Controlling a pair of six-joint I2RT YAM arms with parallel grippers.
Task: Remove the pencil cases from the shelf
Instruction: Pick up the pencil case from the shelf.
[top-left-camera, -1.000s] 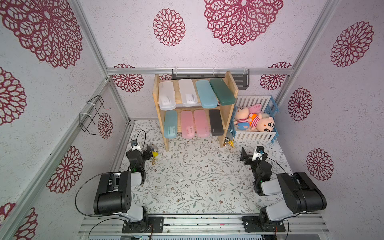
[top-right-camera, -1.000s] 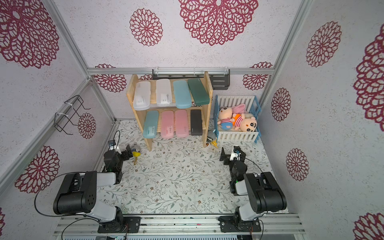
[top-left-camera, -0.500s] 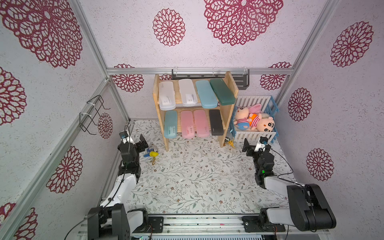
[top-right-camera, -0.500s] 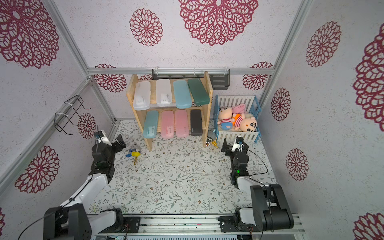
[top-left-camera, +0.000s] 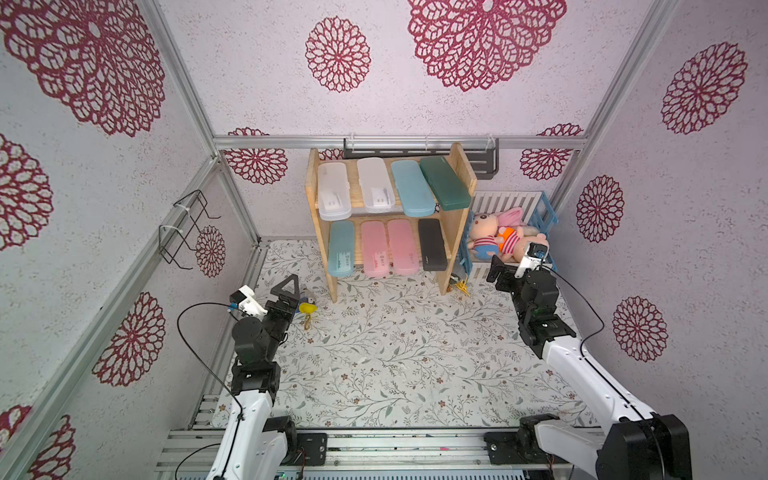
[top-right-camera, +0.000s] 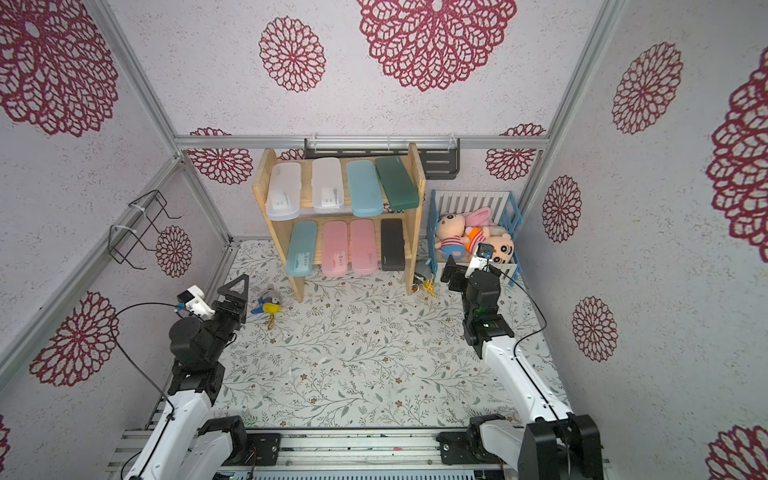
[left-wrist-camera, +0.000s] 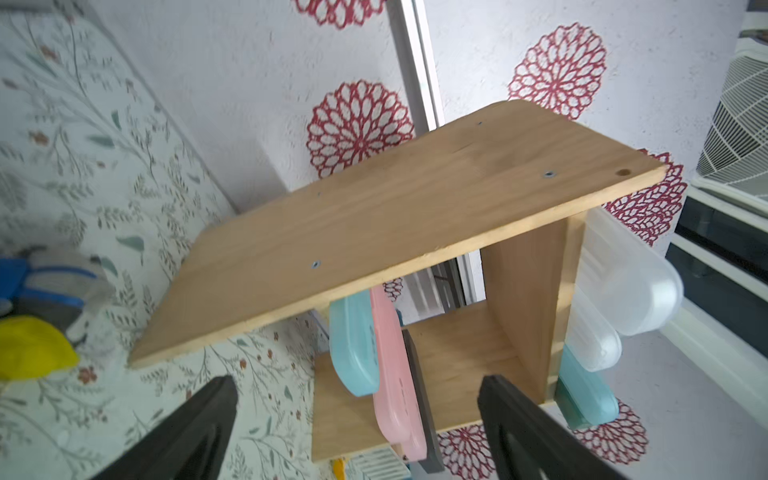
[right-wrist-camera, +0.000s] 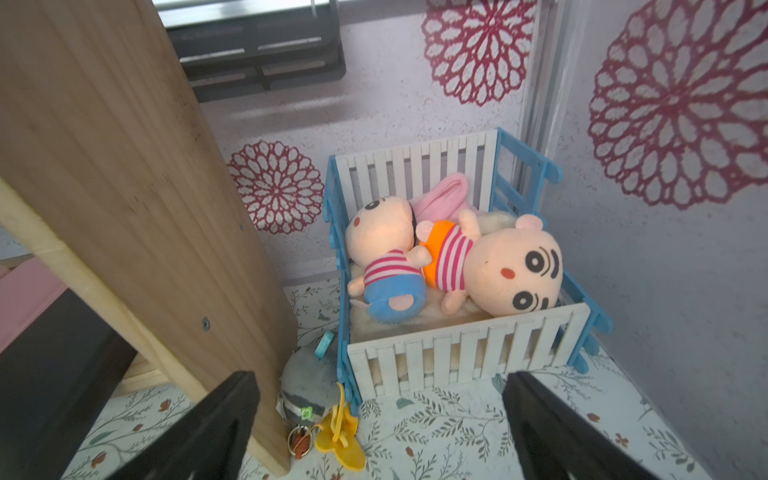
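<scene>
The left gripper (left-wrist-camera: 358, 379) is near the left wall, above the floral-patterned mat (top-left-camera: 395, 353). Its black jaws stand wide apart and hold nothing. Just beside it lies a small yellow-and-grey toy (top-left-camera: 307, 308).

In the middle, at the back wall, stands the light wooden two-tier shelf (top-left-camera: 457, 232) with all eight pencil cases on it. The upper tier carries two frosted white plastic cases (top-left-camera: 332, 191), a light blue case (top-left-camera: 411, 189) and a dark green case (top-left-camera: 439, 183) (this one lies slanted compared with the others). The lower tier carries a second light blue case (top-left-camera: 341, 249), two pink cases (top-left-camera: 374, 249) and a black case (top-left-camera: 432, 245).

At the right, the right gripper (right-wrist-camera: 380, 374) is also spread wide and empty. It is in front of the white-and-blue slatted crate (top-left-camera: 544, 212) with plush dolls (top-left-camera: 484, 237).
</scene>
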